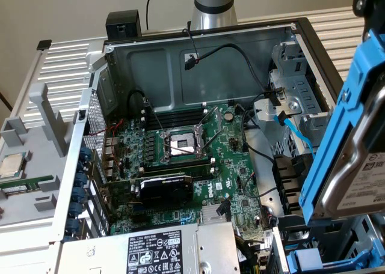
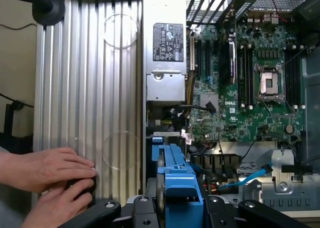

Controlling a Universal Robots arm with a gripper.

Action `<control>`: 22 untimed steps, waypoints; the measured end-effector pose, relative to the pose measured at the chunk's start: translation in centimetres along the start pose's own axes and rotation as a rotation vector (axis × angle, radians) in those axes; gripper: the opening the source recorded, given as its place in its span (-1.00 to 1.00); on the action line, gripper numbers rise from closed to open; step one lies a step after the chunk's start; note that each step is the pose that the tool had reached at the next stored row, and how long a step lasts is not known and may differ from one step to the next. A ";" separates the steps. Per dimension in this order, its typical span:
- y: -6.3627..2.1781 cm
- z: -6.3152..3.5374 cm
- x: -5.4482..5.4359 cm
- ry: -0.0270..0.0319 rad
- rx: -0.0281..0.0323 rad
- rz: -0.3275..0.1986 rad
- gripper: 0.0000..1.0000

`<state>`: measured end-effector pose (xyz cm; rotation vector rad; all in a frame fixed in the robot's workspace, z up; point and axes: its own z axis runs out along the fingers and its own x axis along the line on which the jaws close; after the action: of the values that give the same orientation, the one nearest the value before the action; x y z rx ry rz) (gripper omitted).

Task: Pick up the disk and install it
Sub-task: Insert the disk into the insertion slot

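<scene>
The disk [image 1: 352, 178], silver in its blue carrier, hangs tilted on edge above the open computer case [image 1: 198, 51], over the case's drive-bay side at the exterior view's right. The gripper [image 2: 176, 213] pinches it, the carrier clamped between its black fingers. Below, at the case's near end, sits the grey power supply [image 1: 153, 250]. Past that lies the motherboard [image 1: 180, 184] with its bare CPU socket [image 1: 180, 145]. Outside the case, a person's hands [image 2: 47, 170] rest on the ribbed tabletop [image 2: 90, 88].
</scene>
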<state>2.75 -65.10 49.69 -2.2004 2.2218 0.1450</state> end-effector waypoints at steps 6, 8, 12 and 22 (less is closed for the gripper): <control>-0.01 0.30 -1.2 0.0459 0.0005 0.003 -0.26; -0.01 0.37 -1.2 0.0456 0.0006 0.002 -0.26; -0.02 0.52 -1.2 0.0460 0.0005 0.003 -0.26; -0.05 1.04 -1.3 0.0238 0.0004 0.002 -0.26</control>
<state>2.76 -63.75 48.75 -2.2115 2.2359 0.1191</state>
